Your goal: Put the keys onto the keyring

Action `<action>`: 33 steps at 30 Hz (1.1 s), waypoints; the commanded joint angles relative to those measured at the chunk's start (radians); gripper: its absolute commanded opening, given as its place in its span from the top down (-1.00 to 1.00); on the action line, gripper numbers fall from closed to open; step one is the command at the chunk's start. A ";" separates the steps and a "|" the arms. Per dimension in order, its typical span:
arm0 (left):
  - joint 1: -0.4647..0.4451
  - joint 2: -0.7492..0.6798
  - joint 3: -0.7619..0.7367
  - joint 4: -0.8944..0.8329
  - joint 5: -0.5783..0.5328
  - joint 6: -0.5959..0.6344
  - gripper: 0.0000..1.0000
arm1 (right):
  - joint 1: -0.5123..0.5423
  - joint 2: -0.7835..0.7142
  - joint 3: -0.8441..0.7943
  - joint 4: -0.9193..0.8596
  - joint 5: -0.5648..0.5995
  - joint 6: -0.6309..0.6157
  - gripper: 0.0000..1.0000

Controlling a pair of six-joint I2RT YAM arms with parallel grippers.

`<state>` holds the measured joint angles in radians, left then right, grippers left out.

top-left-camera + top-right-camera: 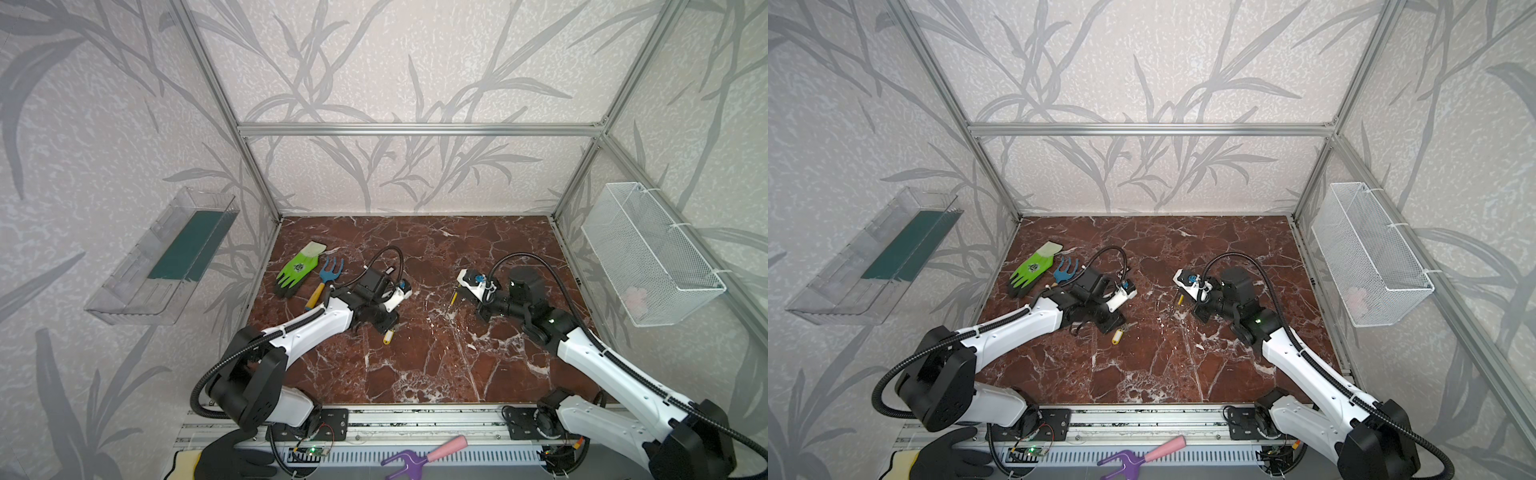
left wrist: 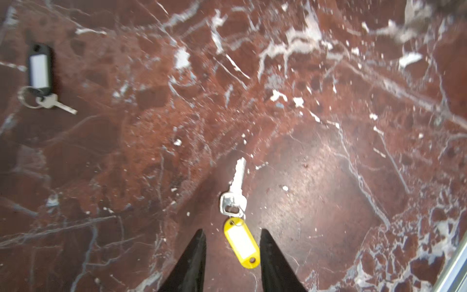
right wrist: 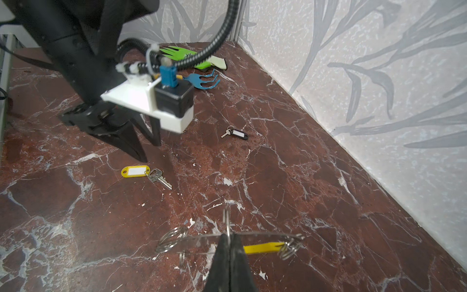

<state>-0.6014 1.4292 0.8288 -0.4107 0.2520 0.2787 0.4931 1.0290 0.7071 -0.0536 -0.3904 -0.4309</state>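
counter [image 1: 415, 365]: flat slab with a red-brown marble look, streaked with white veins and slightly glossy; pale leaf-patterned panels wall it in.
keyring [image 3: 267, 235]: a thin grey wire loop, seen almost edge-on in the right wrist view. A flat, bright yellow segment [image 3: 262, 248] runs along part of its rim, and small coiled split rings [image 3: 174, 239] hang at either end. It sits at the tip of the right gripper, right of the counter's middle in both top views.
right gripper [image 3: 228, 237]: black tapered fingers pressed together, pinching the keyring's wire between them.
left gripper [image 2: 232, 230]: black pointed fingers standing apart, low over the counter, one on each side of the yellow tag and not clamped on it.
yellow-tag key [image 2: 236, 187]: flat silver metal with a squarish head and a toothed blade. A small ring links it to the yellow tag [image 2: 241, 243], a glossy oblong of plastic with a white insert. It lies flat on the counter, left of the middle.
black-fob key [image 2: 55, 103]: a smaller silver key on a split ring with a black fob [image 2: 40, 67], oblong plastic with a white insert. It lies flat on the counter, well apart from the other key and from both grippers.
glove [image 1: 298, 270]: green knit with dark fingertips and a pale cuff, at the counter's far left.
hand rake [image 1: 330, 268]: blue pronged head on a yellow handle, just beside the glove.
basket [image 1: 648, 253]: white wire mesh, hung on the right wall.
tray [image 1: 166, 257]: clear plastic, fixed to the left wall.
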 commanded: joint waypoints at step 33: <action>-0.135 0.182 0.085 -0.067 -0.228 -0.002 0.31 | -0.004 -0.106 -0.006 0.011 -0.027 0.040 1.00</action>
<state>-0.7307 1.5997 0.8841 -0.4263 0.0505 0.3031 0.4908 0.9401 0.7029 -0.0509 -0.4118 -0.4068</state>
